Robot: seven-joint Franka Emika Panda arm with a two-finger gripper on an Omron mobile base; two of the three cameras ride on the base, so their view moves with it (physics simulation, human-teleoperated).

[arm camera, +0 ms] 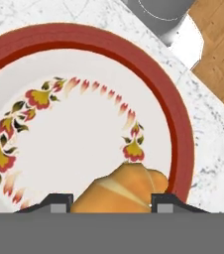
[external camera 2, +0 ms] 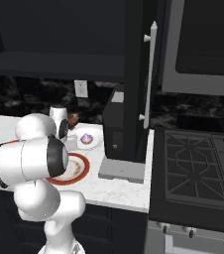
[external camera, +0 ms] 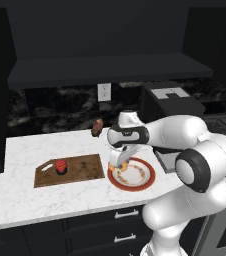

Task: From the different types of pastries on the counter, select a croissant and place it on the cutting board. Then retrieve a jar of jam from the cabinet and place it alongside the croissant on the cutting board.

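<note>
croissant (arm camera: 124, 191) between jaws above plate (arm camera: 181, 134)

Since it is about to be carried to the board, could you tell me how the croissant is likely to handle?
The croissant looks puffy, so probably light and easily crushed. Its rounded, glossy crust between the end effector fingertips might slip or rotate. Lifted over the red-rimmed plate, it may shed flakes.
</note>
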